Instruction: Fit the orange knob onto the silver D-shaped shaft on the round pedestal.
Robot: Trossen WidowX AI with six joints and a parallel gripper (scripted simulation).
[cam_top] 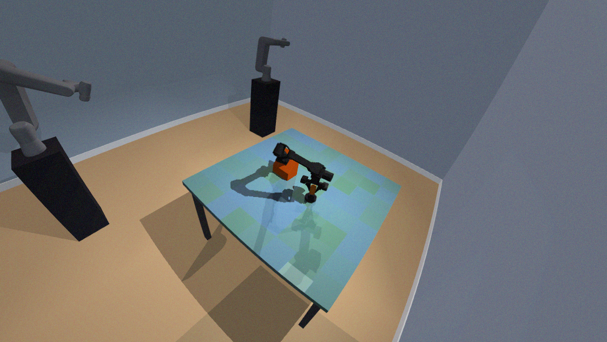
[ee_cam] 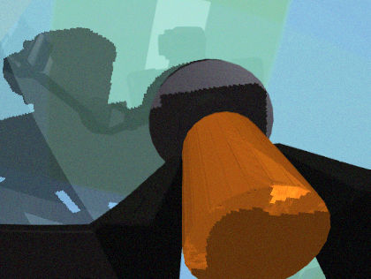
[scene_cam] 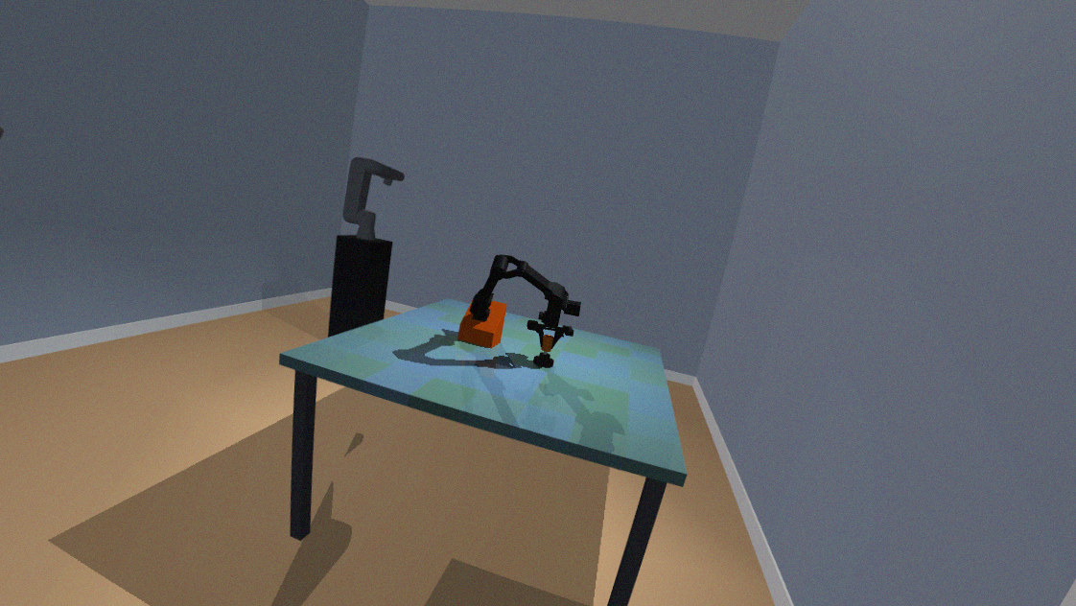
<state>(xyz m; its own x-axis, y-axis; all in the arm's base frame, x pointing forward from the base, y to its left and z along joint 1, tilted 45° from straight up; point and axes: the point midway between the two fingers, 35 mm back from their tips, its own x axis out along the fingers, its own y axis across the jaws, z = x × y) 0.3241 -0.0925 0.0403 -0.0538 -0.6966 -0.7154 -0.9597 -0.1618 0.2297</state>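
The orange knob (cam_top: 312,189) (scene_cam: 547,342) (ee_cam: 234,172) is upright between the two black fingers of my gripper (cam_top: 311,193) (scene_cam: 546,350) (ee_cam: 227,158), which is shut on it. The dark round pedestal (cam_top: 310,198) (scene_cam: 543,361) (ee_cam: 212,75) stands on the table directly below the fingers. In the wrist view the knob's far end overlaps the pedestal's near part, and shadow covers most of the pedestal's top. The silver shaft and the hole under the knob are hidden. I cannot tell whether the knob touches the shaft or how their flat sides line up.
The patchwork blue and green table (cam_top: 365,221) (scene_cam: 421,368) carries the orange block (cam_top: 285,170) (scene_cam: 483,333) at the arm's base, behind and left of the pedestal. The arm's shadow falls across the table and pedestal. Grey arms on black stands are off the table.
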